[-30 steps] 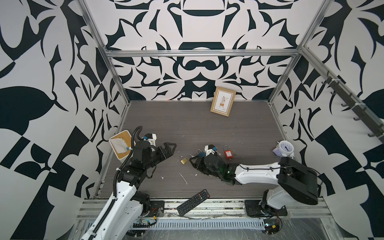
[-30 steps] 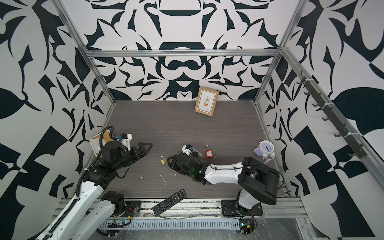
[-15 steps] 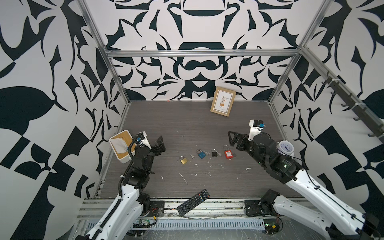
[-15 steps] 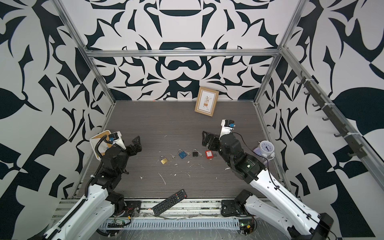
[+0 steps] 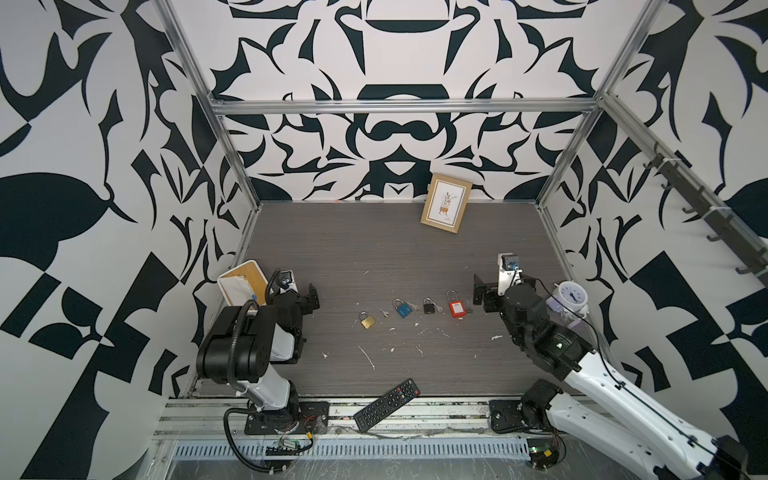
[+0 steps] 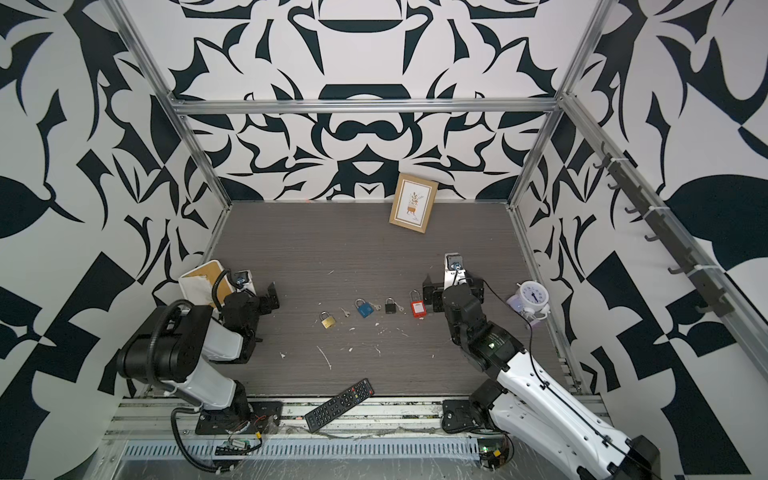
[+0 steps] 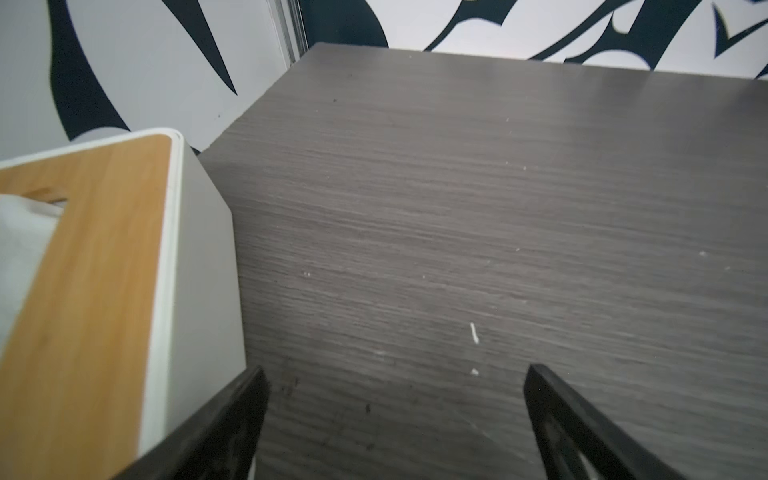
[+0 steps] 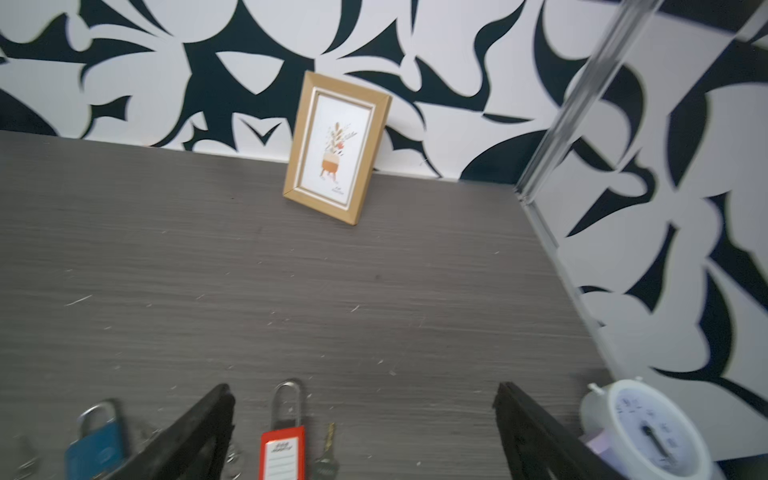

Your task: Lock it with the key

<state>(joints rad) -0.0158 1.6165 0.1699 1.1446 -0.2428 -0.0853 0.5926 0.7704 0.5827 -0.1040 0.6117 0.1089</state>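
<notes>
I've got L arm folded tight over its base, elbow high, L gripper (image 5: 310, 296) low, pointing fwd, jaws spread wide. R arm stretched fwd + inward, wrist high, R gripper (image 5: 479, 293) jaws wide apart too.

1. On the table, left of your right gripper (image 8: 362, 387): a red padlock (image 8: 282, 453) with a white label.
2. Farther from that gripper: a black padlock (image 5: 428, 306), a blue padlock (image 5: 402, 309), then a brass-gold padlock (image 5: 367, 321).
3. On its other side: a white clock (image 8: 648, 432) on a lilac base.
4. Beside your left gripper (image 7: 395, 369): a white tissue box (image 7: 195, 270) with a light-wood lid.
5. The table (image 5: 374, 257) is dark grey woodgrain; the walls (image 5: 395, 62) carry bold black-and-white leaf shapes.
</notes>
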